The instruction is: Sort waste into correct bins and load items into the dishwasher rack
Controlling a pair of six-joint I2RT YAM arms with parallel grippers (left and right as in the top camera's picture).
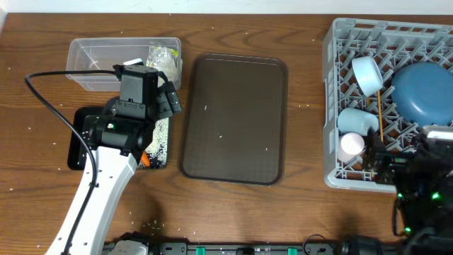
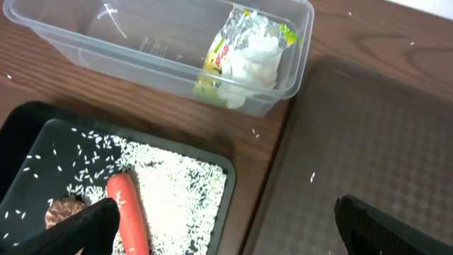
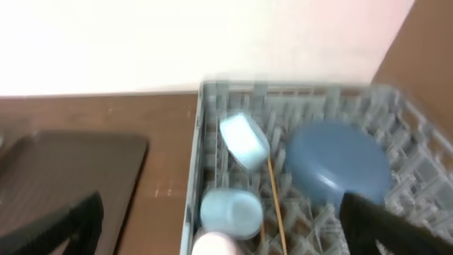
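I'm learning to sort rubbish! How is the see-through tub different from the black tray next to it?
The clear tub is see-through with tall walls; the black tray is dark and shallow. The clear tub holds a crumpled tissue and a yellow-green wrapper; the black tray holds rice, a carrot and a brown food lump. Both are rectangular and sit on the table beside the brown serving tray.
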